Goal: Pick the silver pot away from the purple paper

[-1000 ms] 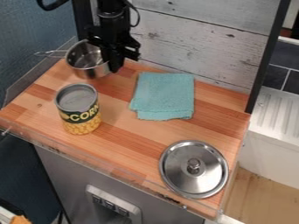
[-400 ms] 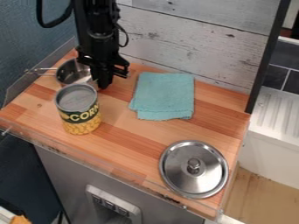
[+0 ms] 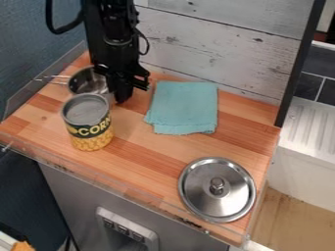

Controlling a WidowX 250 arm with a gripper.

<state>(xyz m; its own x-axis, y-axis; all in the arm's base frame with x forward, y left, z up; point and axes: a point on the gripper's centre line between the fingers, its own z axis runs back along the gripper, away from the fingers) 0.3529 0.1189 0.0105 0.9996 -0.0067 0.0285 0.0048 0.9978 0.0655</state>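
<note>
Operator: Where's the silver pot (image 3: 82, 82), and how does it handle?

Spotter: It's at the back left of the worktop (image 3: 140, 154), partly hidden by the corn can (image 3: 91, 125), its wire handle (image 3: 56, 77) pointing left. Expect thin, stiff metal: fairly light, unlikely to break, but smooth enough to slip or swivel on you.

Operator: Best hold?

Spotter: Take the wall at the rim, one side of the jaws inside and one outside. You'd find that firmer than the thin handle, though the pot may tilt, so lift it level and mind the can.

Operator: And the jaws?

Spotter: They hang from the black arm (image 3: 114, 44), at the pot's right side. You can't tell from here how wide they are, or whether they grip the rim.

Operator: What's different?

Spotter: Against a second ago, your pot is lower in the view and looks smaller, so it has probably been lowered. Since the frame after that, pot and jaws have both shifted slightly right. The can, teal cloth (image 3: 183, 108) and lid (image 3: 226, 198) haven't moved.
</note>
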